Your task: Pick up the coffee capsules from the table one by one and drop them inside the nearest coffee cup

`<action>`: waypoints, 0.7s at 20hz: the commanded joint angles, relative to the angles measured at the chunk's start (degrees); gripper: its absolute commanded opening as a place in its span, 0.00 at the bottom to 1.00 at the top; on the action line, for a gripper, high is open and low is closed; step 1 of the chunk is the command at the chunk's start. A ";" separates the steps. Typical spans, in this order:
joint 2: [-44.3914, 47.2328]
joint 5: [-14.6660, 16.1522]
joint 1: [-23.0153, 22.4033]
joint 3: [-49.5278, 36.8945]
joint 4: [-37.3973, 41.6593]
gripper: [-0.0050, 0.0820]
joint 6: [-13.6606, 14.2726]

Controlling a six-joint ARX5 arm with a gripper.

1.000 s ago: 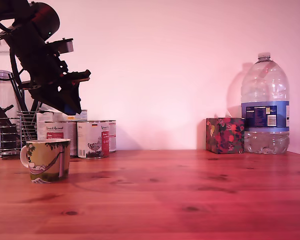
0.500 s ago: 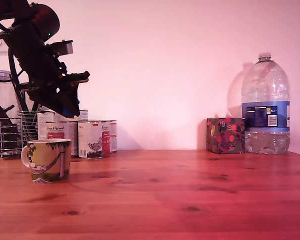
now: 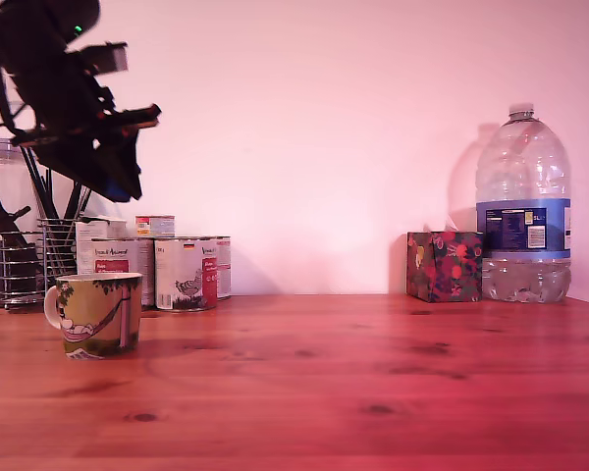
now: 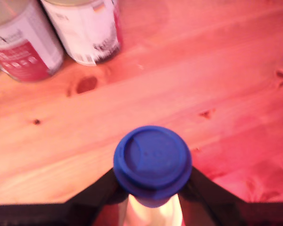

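In the wrist view a blue coffee capsule (image 4: 152,160) sits clamped between my dark fingers (image 4: 101,190), seen over the reddish-brown table (image 4: 226,70). In the exterior view my gripper (image 3: 118,184) hangs high at the exterior view's left, well above the table (image 3: 373,373). The capsule shows only as a dark blue patch at its tip. The yellow-green coffee cup (image 3: 95,314) with a drawing and white handle stands on the table below the gripper. It is out of the wrist view. No loose capsules show on the tabletop.
White-labelled tin cans (image 3: 187,273) (image 4: 87,28) stand behind the cup by the wall, next to a wire utensil holder (image 3: 54,250). At the exterior view's right are a floral box (image 3: 442,265) and a large water bottle (image 3: 522,211).
The arm has risen and drifted a little toward the exterior view's left, carrying the capsule higher above the cup. The cup and the other objects stay put.
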 commanded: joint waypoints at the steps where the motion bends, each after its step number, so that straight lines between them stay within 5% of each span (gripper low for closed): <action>1: -2.62 0.00 0.79 -4.61 1.03 0.28 0.20; 14: -9.66 -0.35 2.25 -14.12 2.60 0.28 0.02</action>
